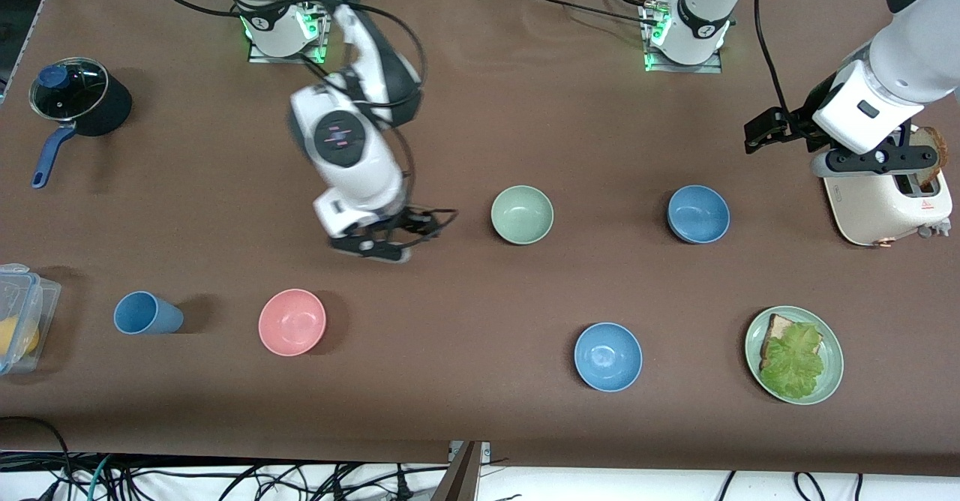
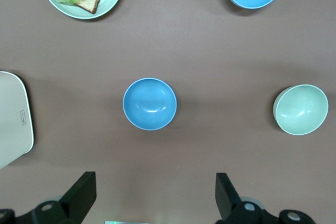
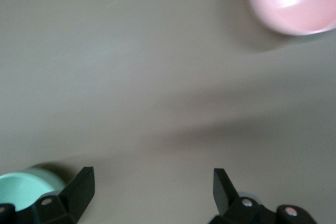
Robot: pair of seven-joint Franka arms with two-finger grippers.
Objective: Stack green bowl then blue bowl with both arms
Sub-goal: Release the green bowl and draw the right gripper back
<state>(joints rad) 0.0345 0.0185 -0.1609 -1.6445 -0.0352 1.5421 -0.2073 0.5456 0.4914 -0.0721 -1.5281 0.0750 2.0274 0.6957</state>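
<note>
The pale green bowl (image 1: 522, 214) sits upright mid-table; it also shows in the left wrist view (image 2: 301, 109) and at the edge of the right wrist view (image 3: 23, 190). The duller blue bowl (image 1: 698, 214) sits beside it toward the left arm's end, and is centred in the left wrist view (image 2: 149, 103). My right gripper (image 1: 382, 242) is open and empty, well above bare table beside the green bowl toward the right arm's end (image 3: 152, 192). My left gripper (image 1: 874, 160) is open and empty, held high near the toaster (image 2: 154, 195).
A brighter sky-blue bowl (image 1: 607, 356) and a green plate (image 1: 832, 370) with bread and lettuce lie nearer the front camera. A pink bowl (image 1: 292, 321), blue cup (image 1: 146, 313) and plastic box (image 1: 19, 317) lie toward the right arm's end. There is also a lidded pot (image 1: 75, 96) and a toaster (image 1: 892, 205).
</note>
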